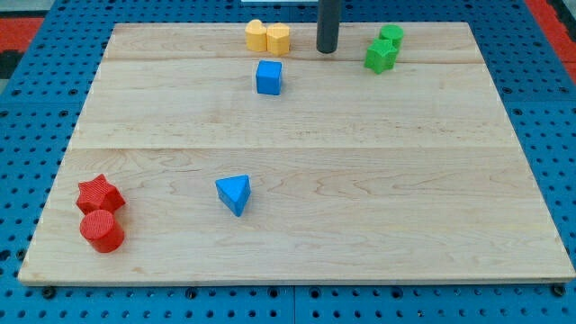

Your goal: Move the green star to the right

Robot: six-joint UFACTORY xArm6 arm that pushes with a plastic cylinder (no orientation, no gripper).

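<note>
The green star (380, 57) sits near the view's top right of the wooden board (297, 234), touching a green round block (391, 36) just above it. My tip (327, 49) is the lower end of a dark rod at the view's top centre. It stands to the left of the green star, a short gap apart, and to the right of the two yellow blocks.
Two yellow blocks (267, 37) sit side by side at the top, left of my tip. A blue cube (268, 77) lies below them. A blue triangle (234, 193) is lower centre-left. A red star (100, 194) and red cylinder (102, 230) sit at the bottom left.
</note>
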